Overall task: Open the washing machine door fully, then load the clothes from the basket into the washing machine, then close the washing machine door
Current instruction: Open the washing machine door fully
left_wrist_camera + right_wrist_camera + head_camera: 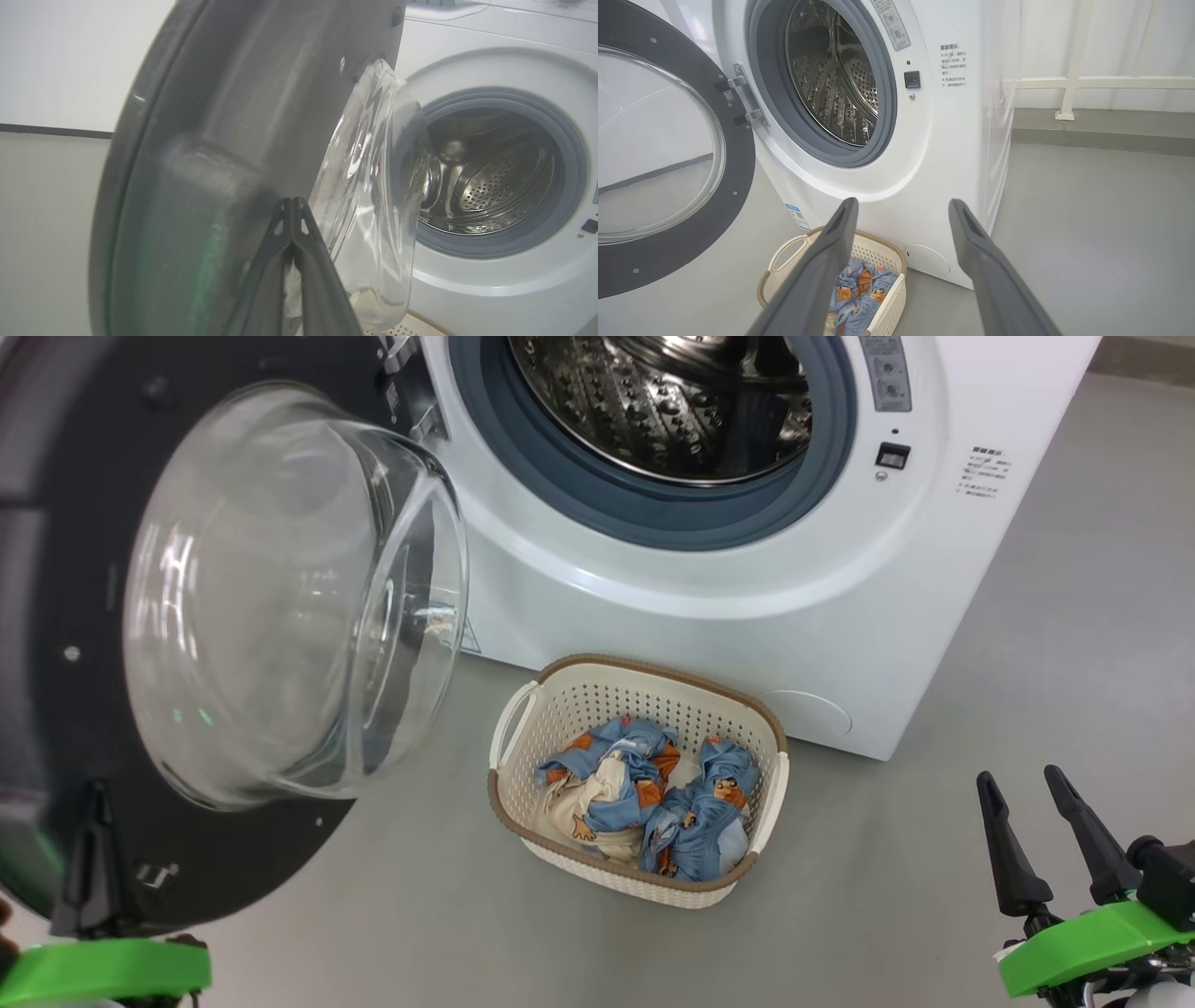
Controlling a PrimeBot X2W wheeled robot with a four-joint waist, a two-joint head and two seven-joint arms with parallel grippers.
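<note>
The robot's left gripper, a pair of long, tapering dark grey plastic fingers with small triangular cut-outs near the tips, is fixed to a flat bright green plastic mount. The right gripper has matching fingers, a second green mount and a rounded black knuckle.

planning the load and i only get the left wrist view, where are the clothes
observer: both clothes lie in the basket, on the floor before the washing machine.
operator: right gripper holding anything
observer: no, the right gripper is open, jaws empty, to the basket's right.
operator: door clear of the opening
observer: yes, the right wrist view shows the washing machine door swung wide on its hinge.
</note>
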